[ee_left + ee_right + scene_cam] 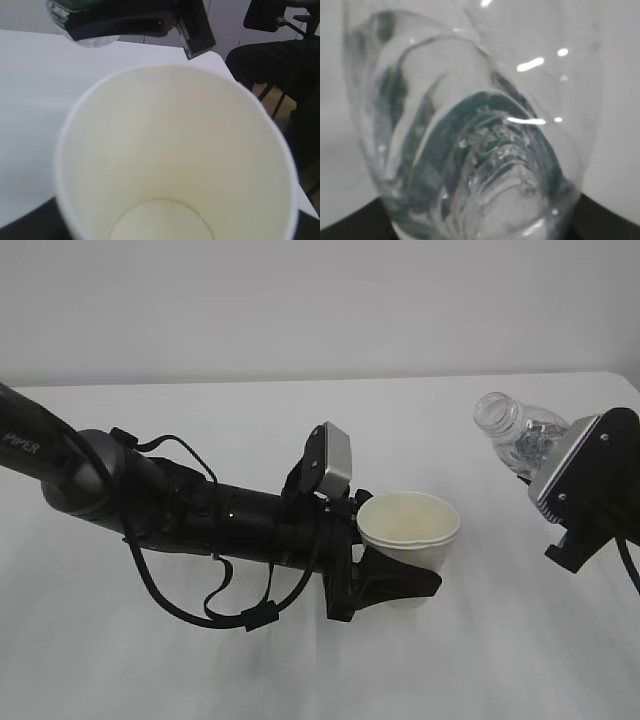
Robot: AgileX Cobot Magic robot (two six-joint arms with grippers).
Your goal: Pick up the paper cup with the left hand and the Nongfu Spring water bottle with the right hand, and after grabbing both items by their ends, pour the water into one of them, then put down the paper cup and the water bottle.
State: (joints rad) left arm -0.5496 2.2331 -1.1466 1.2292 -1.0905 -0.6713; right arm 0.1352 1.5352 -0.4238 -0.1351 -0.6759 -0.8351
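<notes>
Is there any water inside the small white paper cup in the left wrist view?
No, the small white paper cup looks dry, its cream inner wall and round bottom showing bare.

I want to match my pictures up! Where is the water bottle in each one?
Exterior view: the water bottle is at the upper right, tilted, neck toward the paper cup.
Left wrist view: top left corner, above the cup's rim.
Right wrist view: fills the picture, seen close up.
Shared landmark: the white table.
</notes>
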